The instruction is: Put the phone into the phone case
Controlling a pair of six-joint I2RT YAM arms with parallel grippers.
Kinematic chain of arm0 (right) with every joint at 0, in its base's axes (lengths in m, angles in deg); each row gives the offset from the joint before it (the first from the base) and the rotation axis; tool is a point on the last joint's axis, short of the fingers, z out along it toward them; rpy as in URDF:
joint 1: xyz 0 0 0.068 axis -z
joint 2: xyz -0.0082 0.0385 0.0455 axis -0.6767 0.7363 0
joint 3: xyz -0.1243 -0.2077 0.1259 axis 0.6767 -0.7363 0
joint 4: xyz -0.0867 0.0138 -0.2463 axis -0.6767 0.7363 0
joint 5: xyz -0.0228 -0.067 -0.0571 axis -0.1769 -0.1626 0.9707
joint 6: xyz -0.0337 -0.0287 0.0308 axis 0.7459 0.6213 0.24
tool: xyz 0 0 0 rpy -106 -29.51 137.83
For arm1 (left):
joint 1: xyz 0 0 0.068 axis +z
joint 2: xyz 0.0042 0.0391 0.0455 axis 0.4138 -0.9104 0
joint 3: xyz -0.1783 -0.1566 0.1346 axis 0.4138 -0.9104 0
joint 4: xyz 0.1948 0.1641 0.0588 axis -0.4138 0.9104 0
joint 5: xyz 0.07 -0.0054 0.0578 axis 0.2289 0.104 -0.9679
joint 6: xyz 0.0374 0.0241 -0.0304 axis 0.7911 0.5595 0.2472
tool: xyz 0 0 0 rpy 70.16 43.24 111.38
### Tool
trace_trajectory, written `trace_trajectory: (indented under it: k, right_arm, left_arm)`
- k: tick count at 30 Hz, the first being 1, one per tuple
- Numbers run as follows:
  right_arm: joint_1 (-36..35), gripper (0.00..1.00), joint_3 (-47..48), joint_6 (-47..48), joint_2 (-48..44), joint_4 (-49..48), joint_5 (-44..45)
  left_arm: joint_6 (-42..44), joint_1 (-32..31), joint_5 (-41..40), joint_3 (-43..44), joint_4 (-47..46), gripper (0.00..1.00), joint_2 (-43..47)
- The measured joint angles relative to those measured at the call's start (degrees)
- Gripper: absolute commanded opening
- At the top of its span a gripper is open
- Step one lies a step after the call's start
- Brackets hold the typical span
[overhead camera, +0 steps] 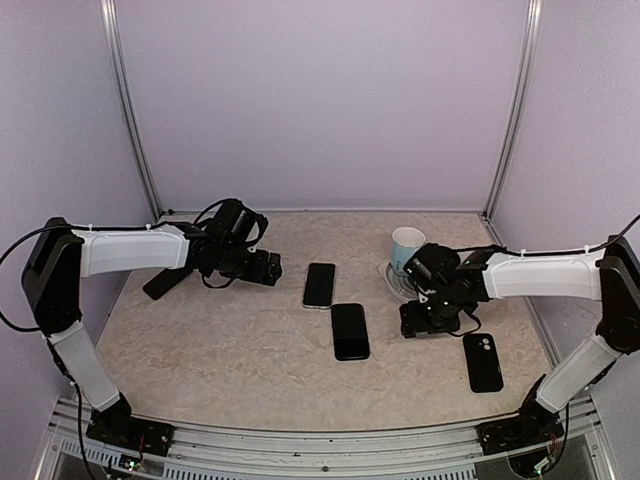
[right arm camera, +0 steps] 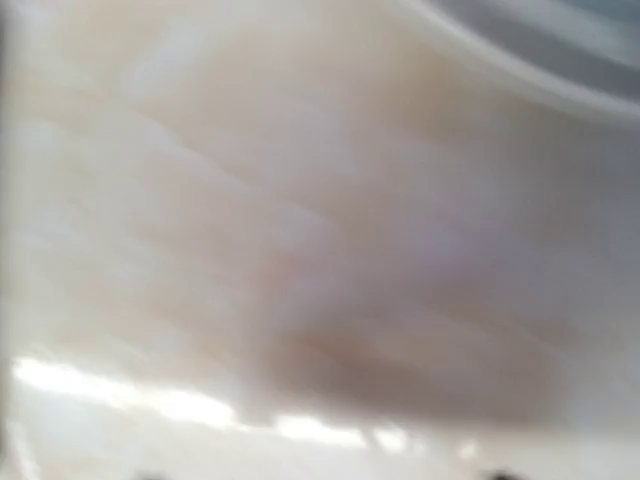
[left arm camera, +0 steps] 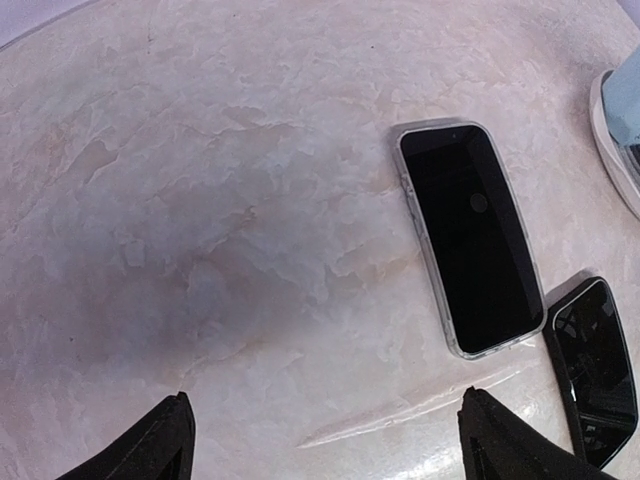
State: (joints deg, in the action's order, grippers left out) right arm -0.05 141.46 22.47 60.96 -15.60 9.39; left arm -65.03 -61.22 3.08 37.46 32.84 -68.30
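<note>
A black phone (overhead camera: 319, 285) with a clear case rim around it lies screen up at mid-table; it also shows in the left wrist view (left arm camera: 470, 240). A second black phone (overhead camera: 350, 331) lies bare just in front of it (left arm camera: 597, 370). A black slab with a camera cutout (overhead camera: 483, 362) lies near the right front. My left gripper (overhead camera: 270, 268) hovers left of the cased phone, open over bare table (left arm camera: 325, 445). My right gripper (overhead camera: 418, 322) sits low by the saucer. Its view is blurred, with the tips barely showing, apart, and nothing between them.
A pale blue mug (overhead camera: 406, 247) stands on a white saucer (overhead camera: 392, 283) at the back right, close behind my right wrist; the saucer's rim shows in both wrist views (left arm camera: 612, 140) (right arm camera: 520, 70). A dark flat shape (overhead camera: 162, 284) lies under my left forearm. Walls enclose the table.
</note>
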Motion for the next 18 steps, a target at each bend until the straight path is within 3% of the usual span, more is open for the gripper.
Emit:
trace_trajectory:
  k: [3, 7, 13, 15, 18]
  right_arm:
    - [0.02, 0.99, -2.93, -3.82, -4.66, 4.79, 3.34]
    - [0.68, 0.99, -8.0, -8.68, -9.92, 10.34, 5.2]
    - [4.9, 0.99, -11.67, -11.58, -13.4, 11.32, 4.96]
    - [5.99, 0.92, -12.0, -12.5, -13.38, 12.17, 5.4]
    - [6.82, 0.64, -12.92, -12.68, -13.35, 11.34, 5.07]
  left_arm:
    - [0.04, 0.74, -0.28, 0.17, 0.94, 0.99, -0.28]
    - [0.46, 1.25, -1.18, 1.2, 1.68, 0.99, -1.79]
    - [0.94, 1.6, -2.43, 1.75, 2.29, 0.99, -2.34]
    - [1.05, 1.66, -2.73, 1.75, 2.45, 0.99, -2.34]
    - [1.11, 1.7, -3.15, 1.75, 2.47, 0.99, -2.34]
